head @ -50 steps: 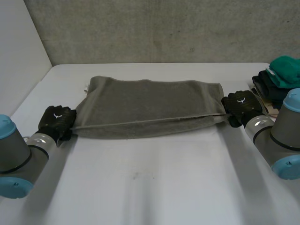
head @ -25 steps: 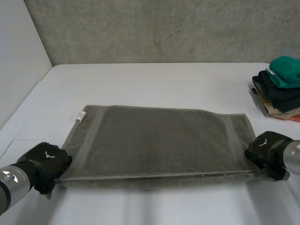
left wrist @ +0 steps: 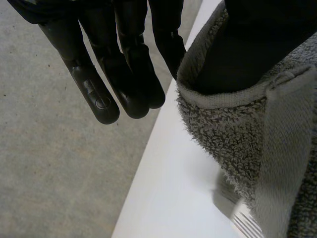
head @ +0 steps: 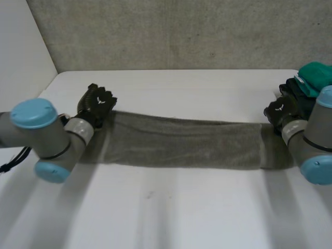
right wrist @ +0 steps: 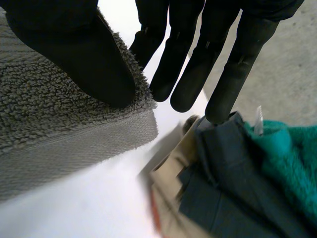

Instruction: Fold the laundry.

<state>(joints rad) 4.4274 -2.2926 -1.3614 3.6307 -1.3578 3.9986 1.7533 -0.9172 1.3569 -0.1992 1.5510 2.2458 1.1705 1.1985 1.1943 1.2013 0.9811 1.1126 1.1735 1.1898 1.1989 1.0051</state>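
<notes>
1. I see the towel (head: 181, 142) lying across the middle of the white table (head: 171, 212) as a long narrow band. It looks folded along its length, with one end at the left and the other at the right.
2. My left hand (head: 97, 104) is at the far left corner of the towel. It is nearly closed: the thumb and forefinger pinch the corner, and the other fingers (left wrist: 101, 99) are straight and clear of the cloth.
3. My right hand (head: 280, 110) is at the far right corner, also nearly closed. Its thumb (right wrist: 74, 49) rests on top of the cloth, and its forefinger pinches the corner against it.
4. I judge that the hands are at the two ends so that the band lies stretched and flat, ready for the next fold.
5. The towel is grey terry, thick and loopy, with a smooth woven strip along its end. I expect it to bend softly and keep a fold.
6. The stack of folded clothes (head: 308, 96) has dark pieces and a fluffy teal one on top. It is just beside the right hand, so I think a careless move there could hit it.
</notes>
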